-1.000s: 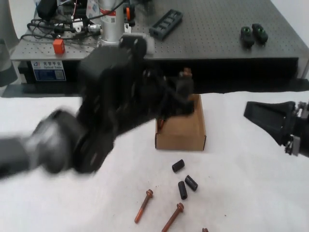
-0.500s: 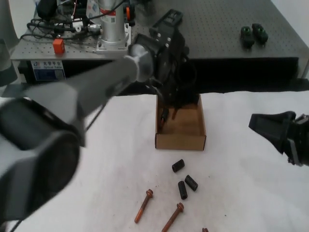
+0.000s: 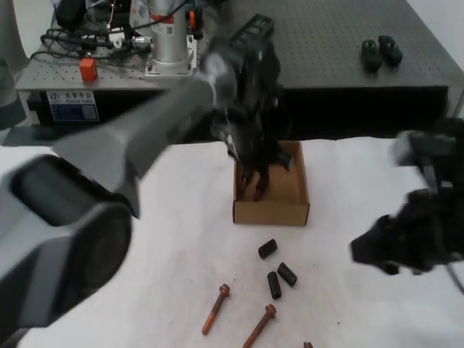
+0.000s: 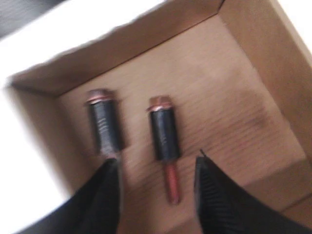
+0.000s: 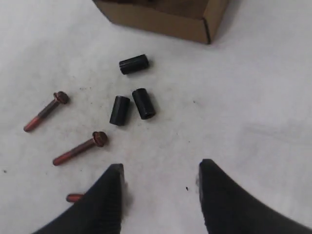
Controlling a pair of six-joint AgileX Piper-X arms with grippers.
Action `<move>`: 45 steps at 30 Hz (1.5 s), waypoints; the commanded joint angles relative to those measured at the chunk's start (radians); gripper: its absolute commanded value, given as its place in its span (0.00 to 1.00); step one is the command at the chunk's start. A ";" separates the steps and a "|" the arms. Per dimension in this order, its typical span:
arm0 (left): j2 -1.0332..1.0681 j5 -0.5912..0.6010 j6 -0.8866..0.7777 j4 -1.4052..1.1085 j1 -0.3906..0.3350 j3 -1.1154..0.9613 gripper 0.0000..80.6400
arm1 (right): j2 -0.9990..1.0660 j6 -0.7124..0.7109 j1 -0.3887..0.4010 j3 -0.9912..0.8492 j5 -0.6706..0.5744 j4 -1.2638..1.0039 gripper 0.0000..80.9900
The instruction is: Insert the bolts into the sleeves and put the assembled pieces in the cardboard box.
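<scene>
- The left arm (image 3: pixel 152 130) stretches forward across the worktop (image 5: pixel 253 97), its wrist bent down so the jaws hang inside the cardboard box (image 3: pixel 270 212).
- The right arm (image 3: pixel 413 235) is over the right side of the worktop, its jaws aimed down at the loose parts in front of the box.
- We count two assembled pieces (image 4: pixel 105 126) (image 4: pixel 164 134) side by side on the box floor.
- On the worktop lie three sleeves (image 5: pixel 133 64) (image 5: pixel 119 110) (image 5: pixel 144 103) and three bolts (image 5: pixel 46 111) (image 5: pixel 80 148) (image 5: pixel 74 197), one bolt partly hidden behind a jaw.
- The left jaws are spread and hold nothing, just above the assembled pieces.
- The right jaws are spread too, empty.
</scene>
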 commanded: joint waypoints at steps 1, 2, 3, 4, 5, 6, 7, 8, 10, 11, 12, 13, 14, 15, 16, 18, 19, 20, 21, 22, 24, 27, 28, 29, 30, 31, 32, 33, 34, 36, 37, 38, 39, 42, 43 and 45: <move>-0.172 -0.182 0.034 0.114 0.011 0.012 0.31 | 0.256 -0.076 0.166 -0.145 0.135 0.068 0.44; -0.205 -0.200 0.035 0.137 0.018 0.041 0.30 | 0.298 -0.076 0.193 -0.176 0.163 0.077 0.44; -0.238 -0.211 0.035 0.141 0.025 0.075 0.30 | 0.348 -0.093 0.217 -0.208 0.179 0.082 0.44; -0.271 -0.215 0.040 0.140 0.034 0.127 0.30 | 0.397 -0.106 0.239 -0.239 0.195 0.086 0.44; -0.308 -0.215 0.042 0.140 0.043 0.188 0.30 | 0.443 -0.123 0.256 -0.266 0.208 0.095 0.44; -0.339 -0.215 0.040 0.131 0.050 0.242 0.30 | 0.486 -0.143 0.273 -0.298 0.228 0.103 0.44; -0.380 -0.215 0.035 0.111 0.057 0.316 0.30 | 0.528 -0.161 0.289 -0.329 0.248 0.113 0.44; -0.422 -0.215 0.032 0.083 0.064 0.394 0.30 | 0.559 -0.175 0.299 -0.359 0.265 0.123 0.44; -0.502 -0.213 0.024 0.019 0.064 0.534 0.30 | 0.627 -0.205 0.317 -0.414 0.301 0.149 0.44; -0.547 -0.207 0.024 -0.015 0.064 0.608 0.30 | 0.652 -0.212 0.324 -0.434 0.315 0.160 0.44; -0.588 -0.198 0.024 -0.043 0.064 0.677 0.30 | 0.681 -0.220 0.327 -0.454 0.334 0.170 0.44; -0.628 -0.169 0.024 -0.074 0.064 0.738 0.30 | 0.707 -0.227 0.330 -0.472 0.334 0.177 0.44; -0.663 -0.137 0.024 -0.100 0.063 0.793 0.30 | 0.729 -0.229 0.332 -0.485 0.334 0.179 0.44; -0.696 -0.117 0.024 -0.119 0.063 0.841 0.30 | 0.749 -0.228 0.332 -0.497 0.334 0.178 0.44; -0.720 -0.109 0.024 -0.132 0.063 0.873 0.30 | 0.767 -0.228 0.338 -0.508 0.334 0.176 0.44; -0.766 -0.108 0.024 -0.155 0.063 0.939 0.30 | 0.797 -0.229 0.340 -0.525 0.334 0.172 0.43; -0.780 -0.104 0.024 -0.162 0.063 0.959 0.30 | 0.811 -0.233 0.341 -0.531 0.338 0.172 0.41; -0.792 -0.091 0.024 -0.165 0.063 0.979 0.30 | 0.821 -0.233 0.341 -0.535 0.344 0.169 0.40; -0.799 -0.075 0.024 -0.165 0.063 0.995 0.30 | 0.834 -0.233 0.342 -0.538 0.353 0.162 0.38; -0.801 -0.067 0.024 -0.165 0.063 1.006 0.30 | 0.843 -0.233 0.345 -0.538 0.362 0.152 0.38; -0.798 -0.047 0.024 -0.162 0.063 1.030 0.30 | 0.858 -0.233 0.350 -0.538 0.373 0.133 0.38; -0.798 -0.006 0.017 -0.173 0.063 1.069 0.30 | 0.875 -0.233 0.357 -0.538 0.372 0.126 0.38; -0.798 0.016 0.017 -0.184 0.063 1.079 0.30 | 0.881 -0.238 0.360 -0.538 0.372 0.126 0.38; -0.798 0.046 0.017 -0.190 0.063 1.091 0.30 | 0.885 -0.240 0.363 -0.538 0.376 0.132 0.38; -0.798 0.079 0.011 -0.198 0.063 1.100 0.30 | 0.888 -0.240 0.366 -0.538 0.383 0.139 0.37; -0.798 0.099 0.002 -0.208 0.063 1.107 0.30 | 0.888 -0.240 0.368 -0.538 0.406 0.144 0.35; -0.798 0.122 0.001 -0.215 0.060 1.111 0.30 | 0.888 -0.240 0.370 -0.538 0.426 0.149 0.31; -0.798 0.145 0.001 -0.220 0.057 1.113 0.30 | 0.888 -0.240 0.371 -0.538 0.443 0.154 0.25; -0.798 0.161 0.001 -0.227 0.052 1.116 0.31 | 0.886 -0.240 0.371 -0.538 0.448 0.157 0.19; -0.795 0.184 0.001 -0.237 0.039 1.117 0.33 | 0.882 -0.240 0.371 -0.538 0.447 0.164 0.06; -0.791 0.184 0.003 -0.242 0.029 1.117 0.35 | 0.879 -0.240 0.371 -0.538 0.447 0.168 0.01; -0.786 0.184 0.007 -0.245 0.020 1.117 0.37 | 0.874 -0.240 0.371 -0.538 0.447 0.169 0.05; -0.778 0.184 0.013 -0.252 0.008 1.117 0.40 | 0.868 -0.238 0.367 -0.538 0.447 0.169 0.05; -0.741 0.184 0.032 -0.269 -0.028 1.117 0.47 | 0.832 -0.224 0.356 -0.538 0.438 0.174 0.05; -0.724 0.184 0.037 -0.272 -0.039 1.117 0.47 | 0.817 -0.222 0.350 -0.538 0.435 0.179 0.05; -0.689 0.184 0.055 -0.275 -0.057 1.117 0.47 | 0.766 -0.202 0.336 -0.525 0.412 0.185 0.05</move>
